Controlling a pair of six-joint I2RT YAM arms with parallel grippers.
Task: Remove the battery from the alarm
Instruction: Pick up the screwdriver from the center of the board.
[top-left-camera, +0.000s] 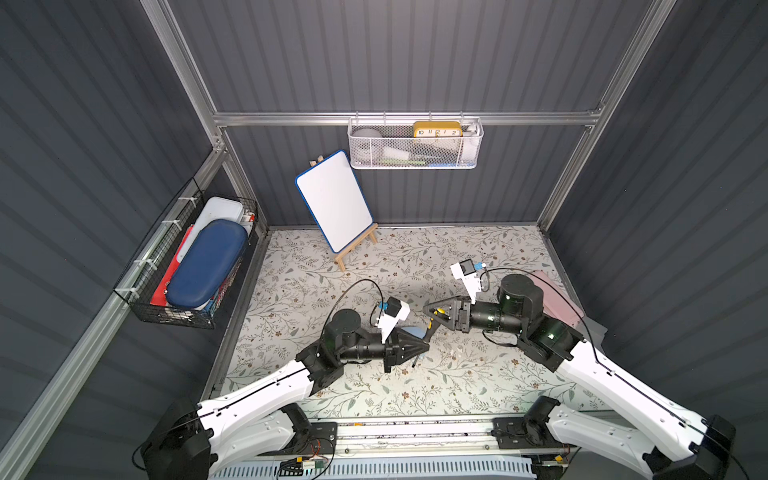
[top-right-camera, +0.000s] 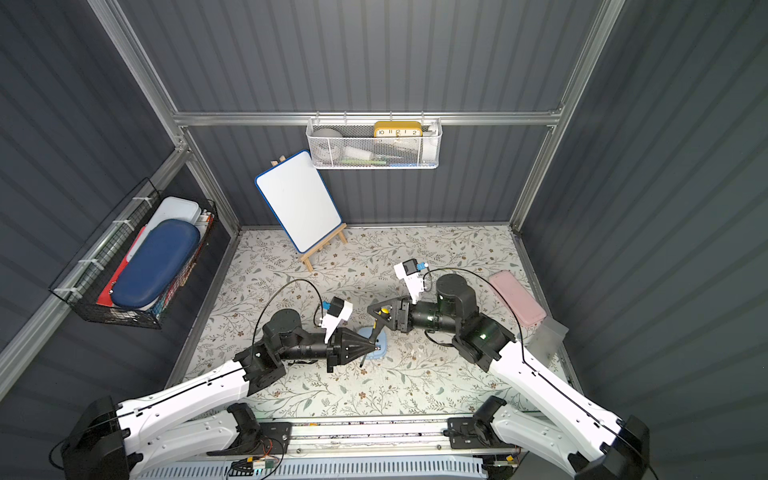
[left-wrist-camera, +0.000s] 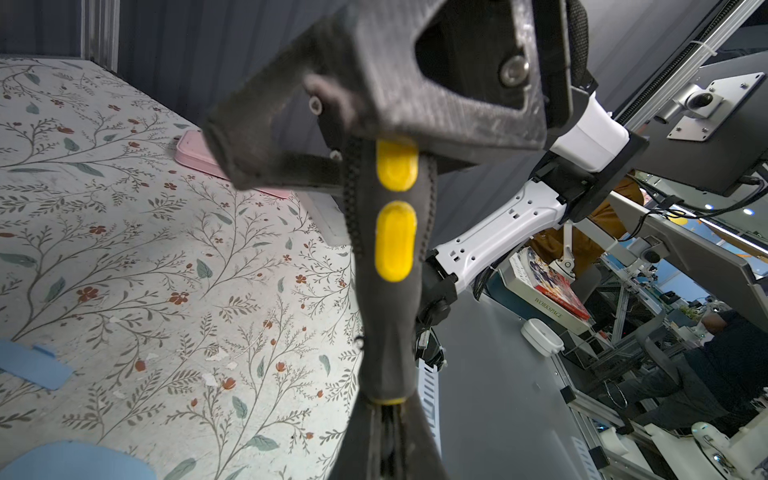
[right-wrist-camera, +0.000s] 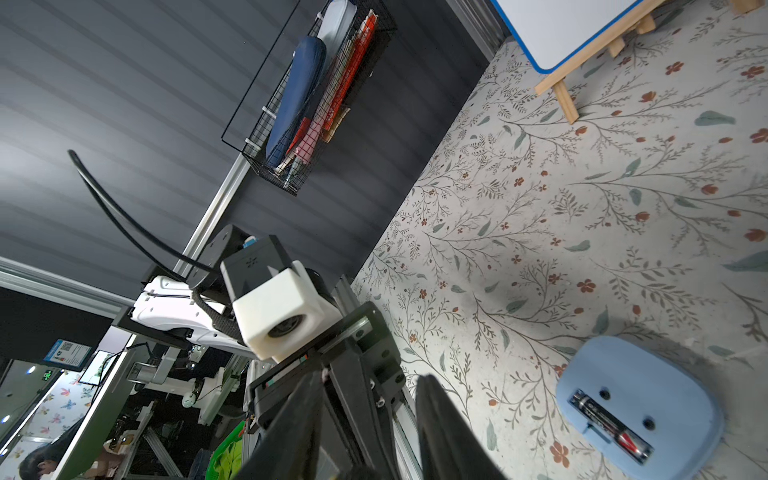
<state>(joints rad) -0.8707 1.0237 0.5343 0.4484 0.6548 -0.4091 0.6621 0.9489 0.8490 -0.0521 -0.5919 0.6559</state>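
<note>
The pale-blue alarm lies face down on the floral table. Its back compartment is uncovered, and the battery sits inside it. In both top views the alarm is partly hidden under my left gripper. That gripper is shut on the metal shaft of a black-and-yellow screwdriver, just below the handle. The screwdriver leans with its handle up and its tip near the table. My right gripper is open, and its fingers straddle the top of the handle.
A flat pale-blue piece lies on the table near the alarm. A pink case lies at the right edge. A whiteboard on an easel stands at the back. A white mesh basket holds a yellow clock. A black wire basket hangs on the left wall.
</note>
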